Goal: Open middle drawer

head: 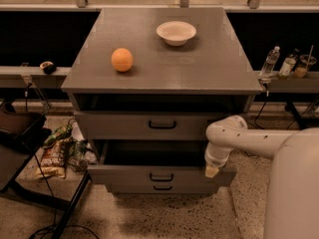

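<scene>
The grey metal cabinet [164,73] has three drawers. The middle drawer [124,175] stands pulled out towards me, its dark inside showing, with a small black centre handle [161,177] on its flat front. My gripper [212,171] hangs from the white arm [249,141] that comes in from the right. It sits at the right end of the middle drawer's front edge, well right of the handle. The top drawer [119,125], with a wider black handle, is pushed in. The narrow bottom drawer front [129,187] shows just under the middle one.
An orange [122,59] and a white bowl [176,33] sit on the cabinet top. Snack bags [55,158] and a dark chair [20,133] are on the floor at the left. Bottles [269,61] stand on a ledge at the right.
</scene>
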Controlling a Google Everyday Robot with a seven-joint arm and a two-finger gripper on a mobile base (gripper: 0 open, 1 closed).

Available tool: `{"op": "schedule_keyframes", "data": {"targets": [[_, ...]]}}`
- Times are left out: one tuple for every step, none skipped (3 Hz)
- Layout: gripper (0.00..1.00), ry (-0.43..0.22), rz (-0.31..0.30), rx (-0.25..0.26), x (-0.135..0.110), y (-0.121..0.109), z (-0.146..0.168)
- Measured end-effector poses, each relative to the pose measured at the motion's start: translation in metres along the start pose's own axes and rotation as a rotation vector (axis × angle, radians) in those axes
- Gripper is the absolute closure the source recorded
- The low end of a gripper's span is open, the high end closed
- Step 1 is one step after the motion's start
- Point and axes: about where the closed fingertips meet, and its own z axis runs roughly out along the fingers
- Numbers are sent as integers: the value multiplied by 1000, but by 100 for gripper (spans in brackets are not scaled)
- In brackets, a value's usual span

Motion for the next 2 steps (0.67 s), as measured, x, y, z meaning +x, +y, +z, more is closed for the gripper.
{"op": "schedule_keyframes", "data": {"targets": [[9,0,0,0,0,0,0],[0,0,0,0,0,0,0]]}}
